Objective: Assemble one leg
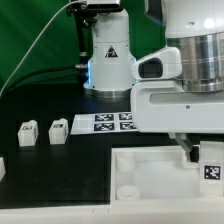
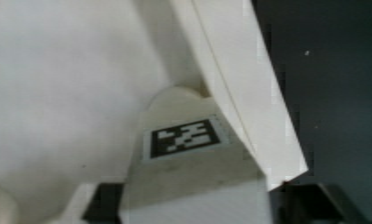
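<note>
Spare legs (image 1: 28,133): three small tagged blocks stand loose on the dark surface (image 1: 70,170) at the exterior view's left; untouched.
Marker board (image 1: 105,122): flat behind them, centre.
Panel (image 1: 150,172): lies in front, round corner hole visible.
Leg (image 2: 186,150): between the closing jaws, at the panel's raised rim on the exterior view's right.
Gripper (image 2: 192,195): closing on that leg.
Progress: leg picked and carried to the panel; screwing it in apparently remains.
Room: green backdrop, dark table.

Three loose legs (image 1: 27,133), one panel (image 1: 160,172), one marker board (image 1: 103,123).
</note>
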Robot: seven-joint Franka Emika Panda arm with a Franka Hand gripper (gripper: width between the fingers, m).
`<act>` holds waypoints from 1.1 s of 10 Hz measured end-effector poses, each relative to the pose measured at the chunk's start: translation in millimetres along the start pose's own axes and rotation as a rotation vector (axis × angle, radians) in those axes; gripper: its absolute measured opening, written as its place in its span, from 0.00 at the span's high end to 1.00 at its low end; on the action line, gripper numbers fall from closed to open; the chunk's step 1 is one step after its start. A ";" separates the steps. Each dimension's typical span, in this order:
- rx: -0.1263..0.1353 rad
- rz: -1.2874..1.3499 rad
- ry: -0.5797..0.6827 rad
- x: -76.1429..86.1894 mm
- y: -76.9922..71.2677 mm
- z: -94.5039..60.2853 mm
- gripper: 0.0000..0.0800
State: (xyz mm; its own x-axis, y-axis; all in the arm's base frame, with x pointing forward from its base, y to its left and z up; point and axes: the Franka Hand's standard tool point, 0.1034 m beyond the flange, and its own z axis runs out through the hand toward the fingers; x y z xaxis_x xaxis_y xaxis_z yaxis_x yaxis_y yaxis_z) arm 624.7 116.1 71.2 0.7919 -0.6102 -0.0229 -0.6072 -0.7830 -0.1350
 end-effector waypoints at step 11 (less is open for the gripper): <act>0.083 0.785 -0.076 -2.0 0.2 1.2 0.63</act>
State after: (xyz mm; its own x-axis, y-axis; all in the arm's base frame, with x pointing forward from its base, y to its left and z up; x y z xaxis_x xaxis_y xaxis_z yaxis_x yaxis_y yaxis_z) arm 623.0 117.4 70.0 0.1379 -0.9681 -0.2091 -0.9857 -0.1134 -0.1248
